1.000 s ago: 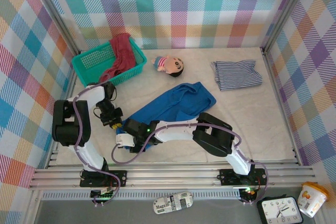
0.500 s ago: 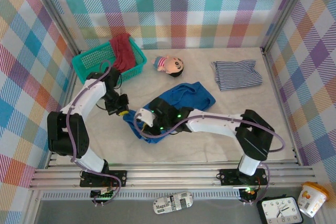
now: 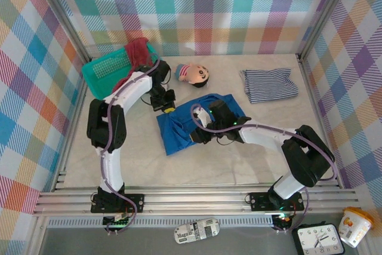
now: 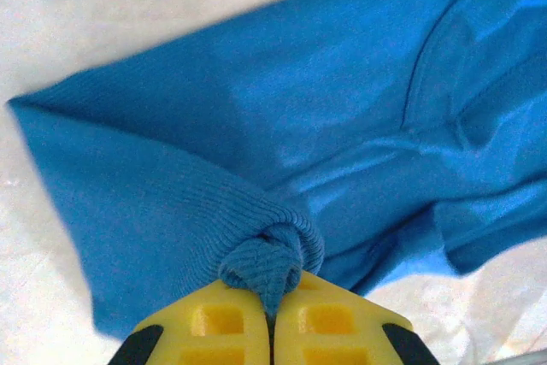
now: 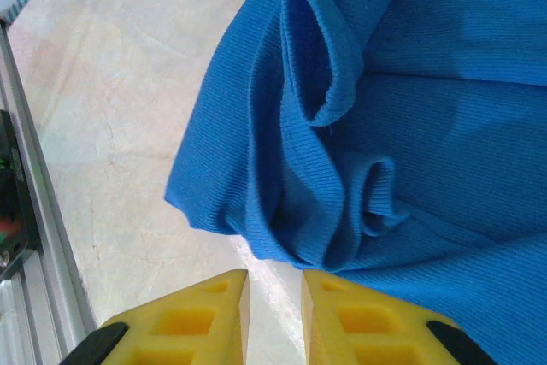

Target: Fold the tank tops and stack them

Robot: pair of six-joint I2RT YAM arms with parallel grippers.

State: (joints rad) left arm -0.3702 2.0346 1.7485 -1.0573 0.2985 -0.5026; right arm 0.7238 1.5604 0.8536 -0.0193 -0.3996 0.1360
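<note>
Progress looks early. At far left the dark red top [image 3: 138,55] hangs rumpled from the teal basket [image 3: 104,73], not yet folded. The left end effector [image 4: 272,292] is clamped tight on a bunched edge of the bright blue top [image 3: 179,132], which lies half doubled over mid-desk [image 3: 286,141]. The right end effector [image 5: 273,284] hovers at the cloth's edge, jaws slightly apart and empty. At far right the striped top [image 3: 268,85] lies roughly folded. Nothing is stacked.

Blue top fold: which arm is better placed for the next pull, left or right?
Left. The left claw is shut on a bunched edge of the blue top, so it could probably drag that edge over. The right claw sits open beside the cloth, gripping nothing.
</note>
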